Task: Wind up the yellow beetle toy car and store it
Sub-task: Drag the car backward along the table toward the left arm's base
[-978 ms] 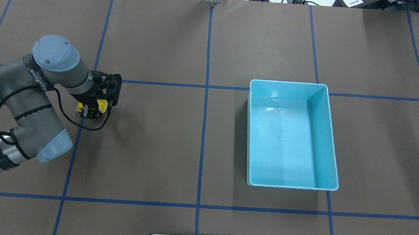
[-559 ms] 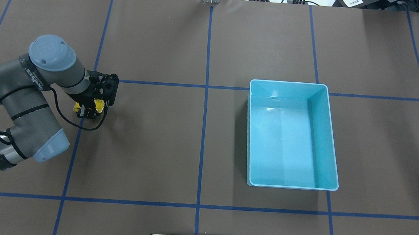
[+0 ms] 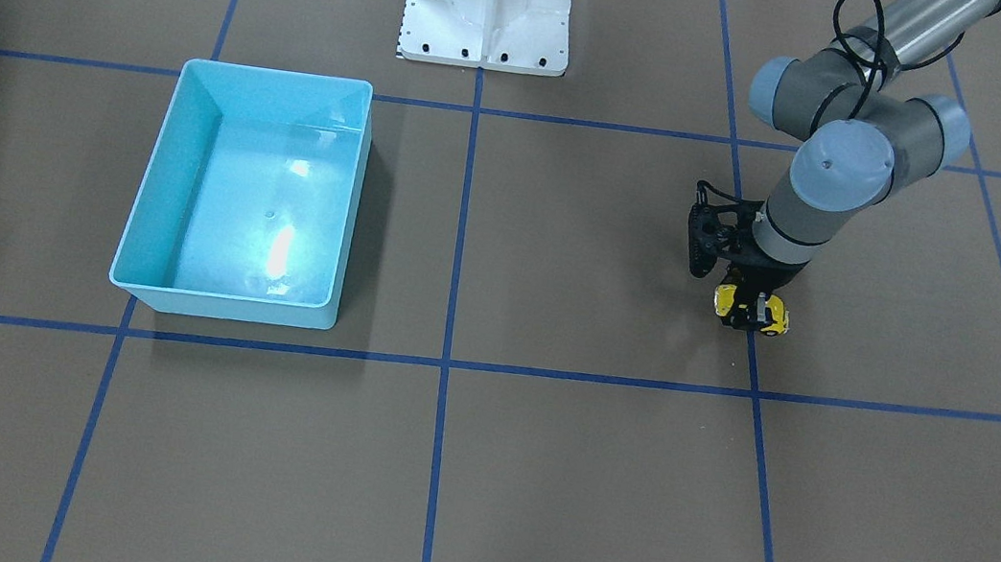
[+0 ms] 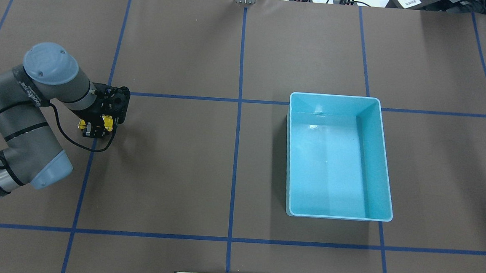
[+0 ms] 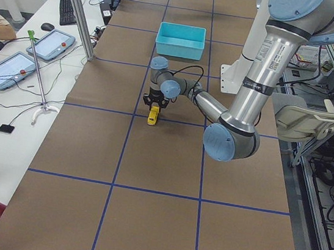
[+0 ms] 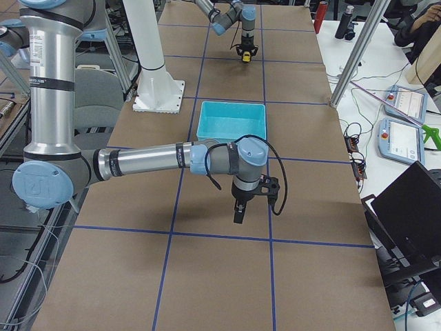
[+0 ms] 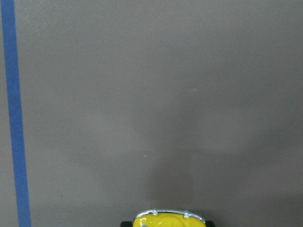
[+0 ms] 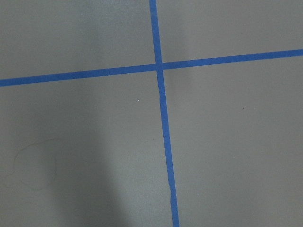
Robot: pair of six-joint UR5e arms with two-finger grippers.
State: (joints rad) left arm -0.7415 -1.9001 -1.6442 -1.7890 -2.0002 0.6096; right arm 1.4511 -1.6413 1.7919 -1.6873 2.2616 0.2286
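Note:
The yellow beetle toy car (image 4: 108, 122) sits low at the brown table surface on the left side, between the fingers of my left gripper (image 4: 96, 128), which is shut on it. The car also shows in the front view (image 3: 774, 315), the exterior left view (image 5: 152, 118), far off in the exterior right view (image 6: 244, 58), and as a yellow edge at the bottom of the left wrist view (image 7: 168, 220). The light-blue bin (image 4: 334, 96) stands empty right of centre. My right gripper (image 6: 238, 214) hangs above bare table in the exterior right view only; it is open.
Blue tape lines (image 4: 238, 111) grid the brown table cover. The white robot base plate (image 3: 488, 9) stands at the near centre edge. The bin also shows in the front view (image 3: 276, 75). Operators' tablets and cables lie on side tables beyond the far edge.
My left gripper has slid towards the overhead view's left with the yellow car held in it. The bin has not moved.

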